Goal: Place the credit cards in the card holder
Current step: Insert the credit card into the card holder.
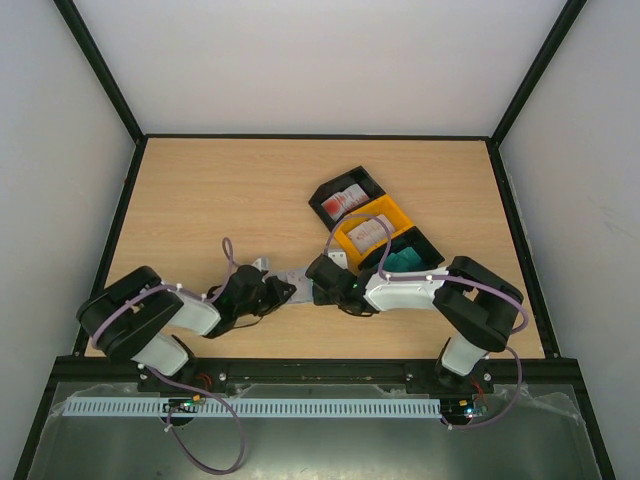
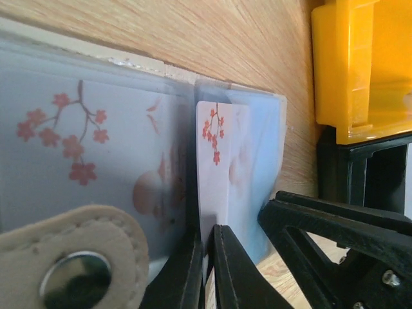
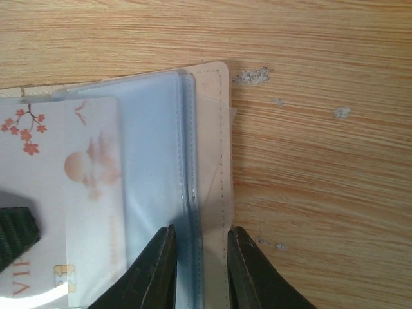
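Top external view is mostly the wooden bench (image 1: 220,200), with my two arms reaching in from its near edge. Right of centre three bins lie in a slanted row: a black bin (image 1: 322,192) holding white and red cards (image 1: 345,200), a yellow bin (image 1: 402,213) holding pale cards (image 1: 368,232), and a second black bin (image 1: 432,246) holding teal cards (image 1: 403,260). Just left of that row the card holder (image 1: 292,278) lies opened flat on the bench, between my two pincers.

Seen from the wrists, the holder shows a beige cover and clear sleeves (image 2: 96,141) stacked inside it. A white credit card (image 2: 215,167) printed with red blossoms lies on the sleeves. Its far end looks tucked under one of them, and its near end sticks out.

My left pincer (image 2: 206,239) is closed tight on that near end, a finger on each face of the card. My right pincer (image 3: 201,233) sits at the holder's outer edge with its fingers only narrowly apart. The sleeve edges and the stitched cover border lie between the tips. I cannot tell whether it pinches that strip or merely rests on it.

Beside my left fingers lies the holder's beige snap tab (image 2: 71,264) with its round metal stud.
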